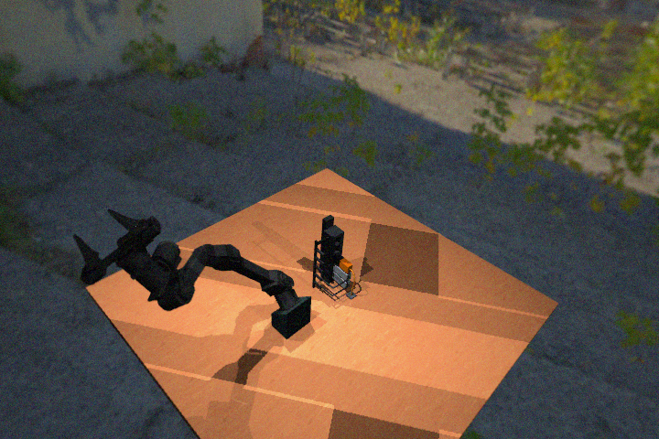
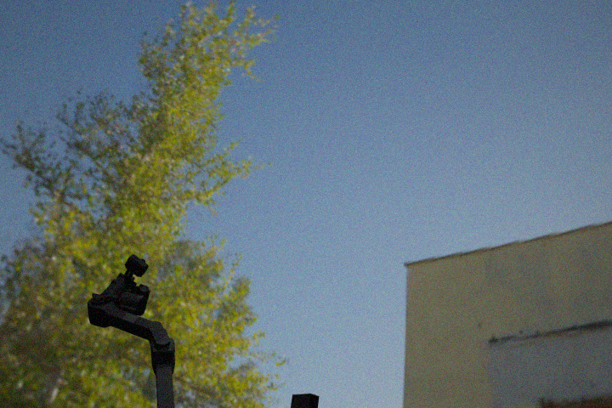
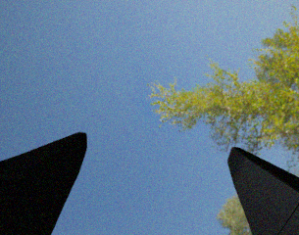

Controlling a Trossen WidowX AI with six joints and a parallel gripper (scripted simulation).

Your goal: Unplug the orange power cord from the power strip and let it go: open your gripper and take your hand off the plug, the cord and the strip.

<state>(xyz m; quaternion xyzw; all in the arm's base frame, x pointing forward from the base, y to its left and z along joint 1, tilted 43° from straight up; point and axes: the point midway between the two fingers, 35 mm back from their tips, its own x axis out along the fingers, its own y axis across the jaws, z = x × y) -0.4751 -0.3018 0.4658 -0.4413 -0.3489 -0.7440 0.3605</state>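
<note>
The power strip (image 1: 326, 259) is a dark upright bar in the top view, right of the arm. The orange plug (image 1: 345, 265) sits against the strip's lower right side. How deeply it sits in a socket is too small to tell. Its thin orange cord (image 1: 352, 274) hangs down beside it. My gripper (image 1: 91, 222) (image 3: 160, 148) is open and empty, its two dark fingers wide apart. It is raised far to the left of the strip and points up and away from it, with only sky and tree between the fingers in the wrist view.
A black wire rack (image 1: 316, 263) stands beside the strip. Dark blocks are on the strip, and a light grey block (image 1: 340, 276) is just below the orange plug. Thin cord loops lie near the foot. The arm's base (image 1: 291, 317) stands on the wooden table top (image 1: 418, 362), left of the strip.
</note>
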